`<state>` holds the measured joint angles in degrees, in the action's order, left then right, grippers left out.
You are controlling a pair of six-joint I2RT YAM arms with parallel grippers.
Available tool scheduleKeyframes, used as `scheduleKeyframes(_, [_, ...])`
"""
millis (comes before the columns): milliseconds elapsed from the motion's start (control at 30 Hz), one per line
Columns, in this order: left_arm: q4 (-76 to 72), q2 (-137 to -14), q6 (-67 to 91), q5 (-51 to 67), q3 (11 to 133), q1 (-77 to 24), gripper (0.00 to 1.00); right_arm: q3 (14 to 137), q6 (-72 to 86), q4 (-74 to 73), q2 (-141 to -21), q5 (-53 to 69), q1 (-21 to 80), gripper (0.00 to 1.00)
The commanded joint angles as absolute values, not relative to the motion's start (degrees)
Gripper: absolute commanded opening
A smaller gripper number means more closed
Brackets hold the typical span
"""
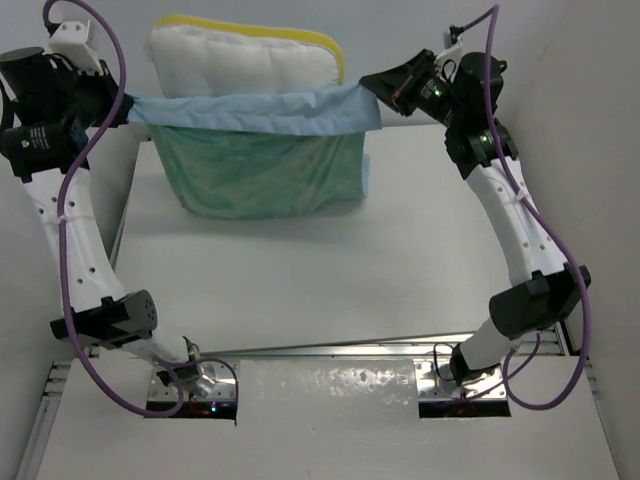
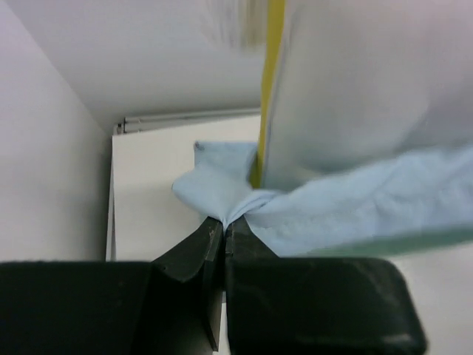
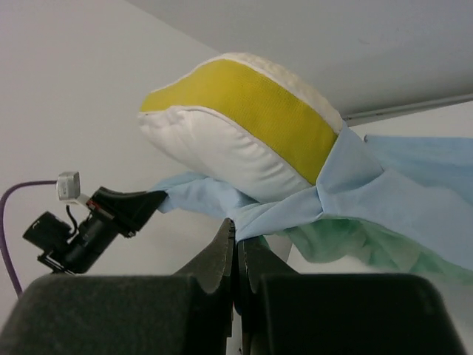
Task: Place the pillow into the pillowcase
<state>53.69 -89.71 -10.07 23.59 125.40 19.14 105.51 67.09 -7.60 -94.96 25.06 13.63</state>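
The top external view looks down from above and behind the arms over the whole table (image 1: 300, 300). The wrist views sit close behind the left gripper (image 2: 223, 223) and right gripper (image 3: 236, 237), bottom centre, facing the pillow (image 1: 240, 60) and pillowcase (image 1: 260, 170), which all three views share.

I see a cream pillow (image 1: 245, 62) with a yellow edge band, and a pillowcase (image 1: 262, 165) light blue above, mint-green below.

Pillow (image 1: 245, 58) at upper centre of the top view, lower part inside the pillowcase (image 1: 262, 150), its top sticking out above, pillowcase hanging over the counter (image 1: 300, 290), left pincer (image 1: 128, 103) gripping its upper-left corner, right pincer (image 1: 368, 86) its upper-right corner
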Motion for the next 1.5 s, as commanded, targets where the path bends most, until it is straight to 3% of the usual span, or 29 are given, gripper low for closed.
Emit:
scheduleKeyframes(0, [43.4, -89.1, -5.6, 22.9, 123.6, 19.8, 0.00, 99.0, 67.7, -0.5, -90.4, 23.4, 13.7, 0.00])
scheduleKeyframes(133, [44.2, -93.9, -5.5, 25.4, 136.7, 19.9, 0.00, 116.3, 58.6, -9.6, -94.8, 22.8, 13.8, 0.00])
scheduleKeyframes(233, [36.1, -88.3, -4.7, 24.9, 129.6, 19.8, 0.00, 110.5, 56.8, -9.8, -90.0, 21.3, 14.1, 0.00])
scheduleKeyframes(300, [34.4, -89.2, -4.1, 22.6, 133.2, 19.8, 0.00, 109.5, 54.9, -6.0, -88.8, 18.7, 14.1, 0.00])
scheduleKeyframes(367, [34.5, -92.6, -2.8, 21.4, 145.1, 19.8, 0.00, 124.1, 52.6, -11.3, -93.0, 17.4, 14.1, 0.00])
scheduleKeyframes(433, [32.5, -91.3, -0.5, 19.0, 144.3, 19.8, 0.00, 130.0, 51.6, -15.2, -95.0, 18.2, 14.1, 0.00])
scheduleKeyframes(533, [29.5, -88.9, 3.0, 18.9, 135.6, 19.9, 0.00, 107.7, 54.4, -2.0, -86.7, 16.1, 14.4, 0.00])
scheduleKeyframes(567, [28.2, -90.3, 3.5, 16.7, 137.3, 20.0, 0.00, 109.1, 54.8, -1.1, -86.8, 14.3, 14.1, 0.00])
scheduleKeyframes(600, [26.3, -91.9, 3.5, 13.4, 141.2, 20.2, 0.00, 115.3, 50.8, -3.1, -88.8, 13.3, 14.1, 0.00])
scheduleKeyframes(633, [25.3, -93.4, 3.3, 12.5, 149.6, 20.3, 0.00, 134.0, 49.0, -10.6, -95.7, 12.1, 14.0, 0.00])
scheduleKeyframes(700, [23.2, -93.2, 3.8, 11.3, 151.5, 20.3, 0.00, 145.4, 48.2, -14.0, -100.1, 12.4, 14.0, 0.00])
scheduleKeyframes(767, [25.6, -89.9, 4.7, 12.1, 145.1, 20.3, 0.00, 134.8, 47.5, -14.2, -93.8, 13.1, 14.1, 0.00])
scheduleKeyframes(800, [25.2, -88.3, 5.1, 13.7, 135.3, 20.3, 0.00, 124.0, 48.5, -5.6, -89.3, 13.1, 14.2, 0.00])
scheduleKeyframes(833, [23.7, -87.0, 5.5, 12.7, 131.4, 20.4, 0.00, 105.4, 50.3, -0.1, -85.5, 10.2, 14.2, 0.00])
scheduleKeyframes(867, [22.3, -87.6, 5.6, 7.9, 131.0, 20.5, 0.00, 102.9, 51.7, 2.9, -82.9, 9.0, 14.0, 0.00])
scheduleKeyframes(900, [22.4, -89.5, 4.7, 5.7, 140.3, 20.7, 0.00, 106.4, 48.9, 1.9, -84.1, 8.1, 13.9, 0.00])
scheduleKeyframes(933, [22.4, -92.3, 4.0, 4.3, 147.2, 21.4, 0.00, 124.4, 46.3, -6.0, -87.3, 6.9, 14.0, 0.00])
scheduleKeyframes(967, [21.5, -95.1, 3.2, 2.9, 152.2, 21.6, 0.00, 134.1, 44.8, -8.8, -91.3, 6.8, 14.1, 0.00])
scheduleKeyframes(1033, [14.6, -92.8, 1.9, 0.0, 153.7, 21.6, 0.00, 147.8, 44.2, -10.4, -98.1, 6.4, 14.1, 0.00])
scheduleKeyframes(1067, [15.3, -92.8, 2.2, -1.3, 154.6, 21.6, 0.00, 145.2, 43.6, -9.9, -93.9, 6.4, 14.1, 0.00])
scheduleKeyframes(1167, [18.7, -89.9, 3.1, 2.8, 147.3, 21.5, 0.00, 107.1, 46.8, 4.0, -80.4, 3.2, 14.1, 0.00])
scheduleKeyframes(1200, [16.6, -88.5, 4.0, 2.2, 137.3, 21.5, 0.00, 99.9, 47.7, 7.3, -77.2, 1.9, 14.1, 0.00])
scheduleKeyframes(1233, [14.8, -87.9, 4.2, 0.0, 135.4, 21.6, 0.00, 100.5, 47.5, 4.2, -78.4, 1.5, 14.1, 0.00])
scheduleKeyframes(1300, [15.8, -91.1, 3.0, -3.8, 145.1, 21.8, 0.00, 112.0, 44.4, -3.4, -83.4, 4.5, 14.1, 0.00])
scheduleKeyframes(1333, [15.5, -93.4, 2.2, -5.1, 148.8, 22.0, 0.00, 125.5, 44.3, -4.6, -89.2, 5.7, 14.3, 0.00])
scheduleKeyframes(1400, [10.8, -92.7, 0.4, -8.7, 150.6, 22.1, 0.00, 139.0, 45.0, -6.5, -93.7, 6.2, 14.2, 0.00])
scheduleKeyframes(1467, [12.0, -91.8, -1.6, -8.5, 149.7, 22.0, 0.00, 136.7, 44.8, -4.7, -92.0, 6.0, 14.2, 0.00])
